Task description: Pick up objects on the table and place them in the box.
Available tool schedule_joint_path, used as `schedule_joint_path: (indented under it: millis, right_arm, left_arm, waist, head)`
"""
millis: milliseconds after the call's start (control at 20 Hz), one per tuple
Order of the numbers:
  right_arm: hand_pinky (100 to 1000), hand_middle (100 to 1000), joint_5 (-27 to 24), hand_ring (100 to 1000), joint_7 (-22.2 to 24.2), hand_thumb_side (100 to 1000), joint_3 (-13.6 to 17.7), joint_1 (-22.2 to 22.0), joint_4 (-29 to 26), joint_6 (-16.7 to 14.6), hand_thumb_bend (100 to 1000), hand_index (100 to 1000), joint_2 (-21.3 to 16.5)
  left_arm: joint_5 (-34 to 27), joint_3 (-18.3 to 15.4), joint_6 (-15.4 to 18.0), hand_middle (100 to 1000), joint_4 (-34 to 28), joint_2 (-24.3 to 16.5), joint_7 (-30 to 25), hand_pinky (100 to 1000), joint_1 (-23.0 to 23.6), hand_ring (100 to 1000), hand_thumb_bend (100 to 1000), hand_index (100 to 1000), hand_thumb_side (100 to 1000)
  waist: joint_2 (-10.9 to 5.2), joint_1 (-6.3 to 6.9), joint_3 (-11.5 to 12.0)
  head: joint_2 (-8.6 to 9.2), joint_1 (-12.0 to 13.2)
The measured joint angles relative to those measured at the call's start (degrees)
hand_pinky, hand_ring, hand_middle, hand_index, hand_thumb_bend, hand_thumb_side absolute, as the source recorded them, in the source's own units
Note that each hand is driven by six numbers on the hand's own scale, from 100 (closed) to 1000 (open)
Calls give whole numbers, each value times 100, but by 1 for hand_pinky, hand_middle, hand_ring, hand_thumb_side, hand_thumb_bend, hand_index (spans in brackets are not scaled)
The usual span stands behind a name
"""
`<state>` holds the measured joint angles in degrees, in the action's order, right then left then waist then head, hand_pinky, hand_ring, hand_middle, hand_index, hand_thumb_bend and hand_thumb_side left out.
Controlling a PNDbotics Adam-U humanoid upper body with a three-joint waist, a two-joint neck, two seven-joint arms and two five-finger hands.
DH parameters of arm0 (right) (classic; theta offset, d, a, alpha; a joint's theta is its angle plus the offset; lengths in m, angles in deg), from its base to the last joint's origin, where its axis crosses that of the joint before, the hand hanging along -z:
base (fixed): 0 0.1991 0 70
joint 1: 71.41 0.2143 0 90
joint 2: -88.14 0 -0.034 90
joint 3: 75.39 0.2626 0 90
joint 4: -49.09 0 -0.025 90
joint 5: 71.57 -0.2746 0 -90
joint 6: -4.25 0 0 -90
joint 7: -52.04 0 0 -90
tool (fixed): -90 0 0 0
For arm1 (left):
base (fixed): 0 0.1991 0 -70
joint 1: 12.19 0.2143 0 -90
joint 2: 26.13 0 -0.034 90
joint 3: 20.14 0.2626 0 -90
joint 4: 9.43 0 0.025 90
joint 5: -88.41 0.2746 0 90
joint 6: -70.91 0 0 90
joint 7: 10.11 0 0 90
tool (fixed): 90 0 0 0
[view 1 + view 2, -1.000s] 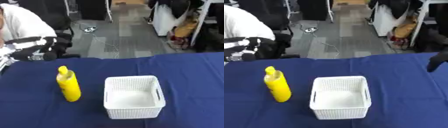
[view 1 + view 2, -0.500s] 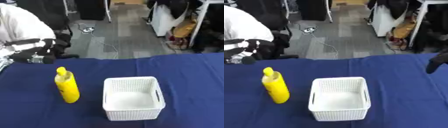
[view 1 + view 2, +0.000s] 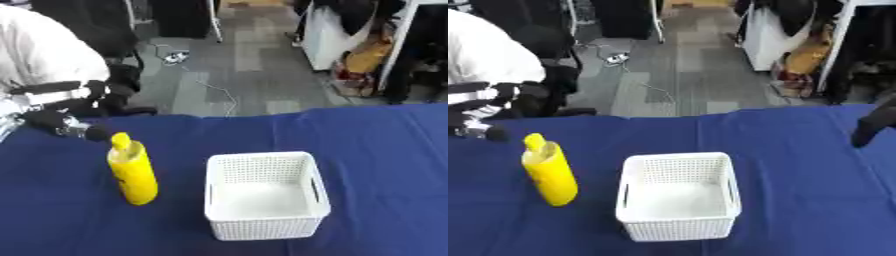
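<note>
— So, any label readable on the yellow bottle (image 3: 132, 172)?
— None I can read. It stands upright on the blue table (image 3: 376, 145), just left of the white basket (image 3: 265, 193). My left hand (image 3: 63, 123) hovers near its cap; my right hand (image 3: 874, 124) shows at the edge. Fingers: cannot tell.

A yellow plastic squeeze bottle with a yellow nozzle cap (image 3: 132, 171) stands upright on the blue-covered counter (image 3: 376, 150), toward its left side. Near it on the right, apart from it, sits a white perforated plastic basket with cut-out handles (image 3: 265, 193), rectangular, open side up, with nothing inside.
</note>
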<state>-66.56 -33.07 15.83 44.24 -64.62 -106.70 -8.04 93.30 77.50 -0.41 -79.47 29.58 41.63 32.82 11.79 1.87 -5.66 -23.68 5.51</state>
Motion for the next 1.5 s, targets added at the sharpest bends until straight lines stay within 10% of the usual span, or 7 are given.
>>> schedule_joint_path:
  millis: [300,1500]
  right_arm:
    - [431,480,-3,419,25,914,-1,0,0,-14,286,635,0]
    - [431,481,-14,419,46,913,-2,5,0,6,282,635,1]
  left_arm:
    - [644,-6,-57,1000,99,6,-32,735,-51,900,850,1000,860]
    - [793,6,-126,1000,320,102,-400,747,6,903,866,1000,854]
  waist:
    - [9,-4,0]
    - [-5,33,-2]
  head:
    - [221,-2]
    - [21,202]
